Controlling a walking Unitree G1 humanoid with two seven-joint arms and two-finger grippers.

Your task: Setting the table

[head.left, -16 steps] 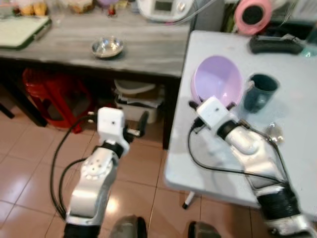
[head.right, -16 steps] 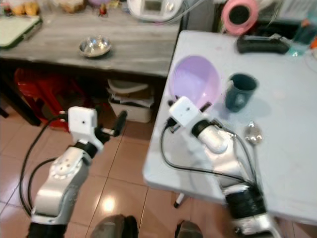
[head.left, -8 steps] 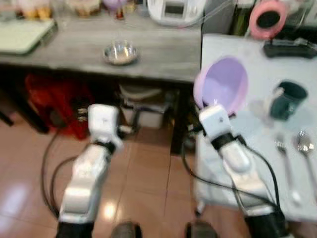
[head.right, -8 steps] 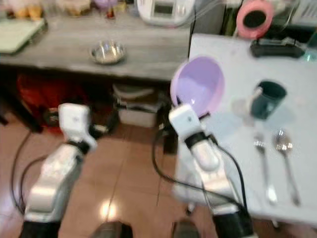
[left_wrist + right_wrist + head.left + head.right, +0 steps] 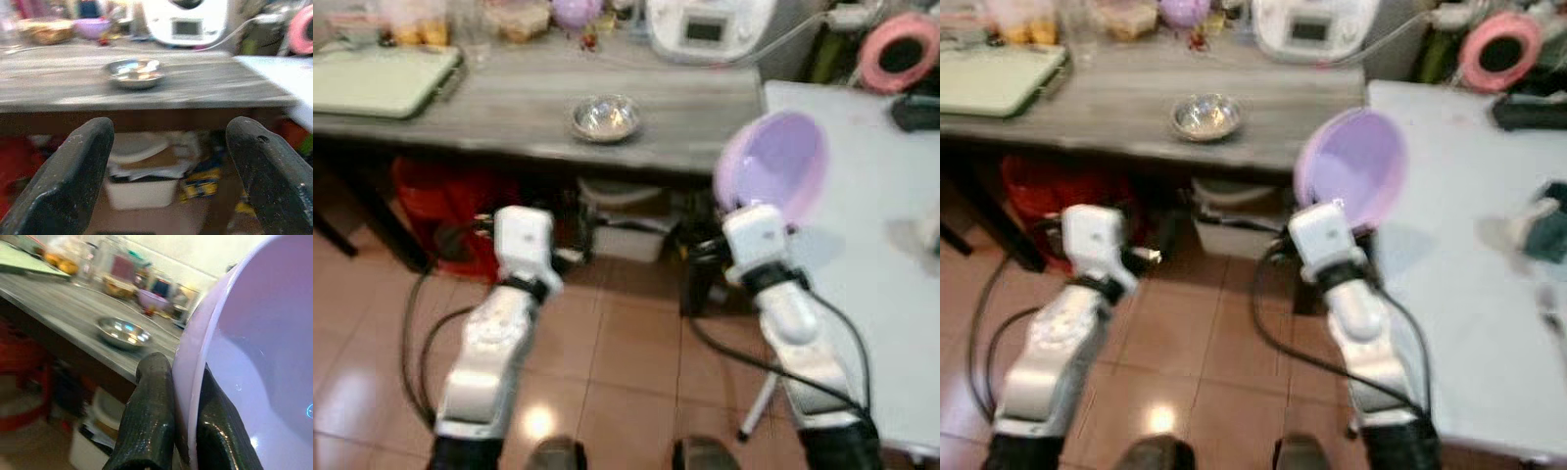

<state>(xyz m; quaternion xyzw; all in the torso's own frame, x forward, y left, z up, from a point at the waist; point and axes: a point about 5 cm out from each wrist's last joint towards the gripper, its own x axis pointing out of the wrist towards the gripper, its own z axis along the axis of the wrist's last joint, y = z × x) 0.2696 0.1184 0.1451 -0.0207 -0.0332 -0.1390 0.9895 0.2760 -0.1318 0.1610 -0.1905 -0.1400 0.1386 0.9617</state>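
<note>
A lilac plastic bowl (image 5: pixel 771 162) hangs tilted in the air at the left edge of the white table (image 5: pixel 891 284), its rim pinched by my right gripper (image 5: pixel 182 431), which is shut on it. My left gripper (image 5: pixel 171 161) is open and holds nothing; it hangs over the tiled floor in front of the grey wooden counter (image 5: pixel 489 98). A small steel bowl (image 5: pixel 605 117) sits on that counter, straight ahead of the left fingers (image 5: pixel 78 171). A dark green mug (image 5: pixel 1549 223) stands blurred on the white table at the right.
On the counter are a green cutting board (image 5: pixel 382 80), jars and a white appliance (image 5: pixel 705 27). Under it are a red stool (image 5: pixel 435 196) and white tubs (image 5: pixel 626 230). A pink round object (image 5: pixel 899 51) and a black item stand at the table's far end.
The camera has swung left, so the table slid right and the fork and spoon left the picture. My right gripper still holds the lilac bowl. The left arm stays low.
</note>
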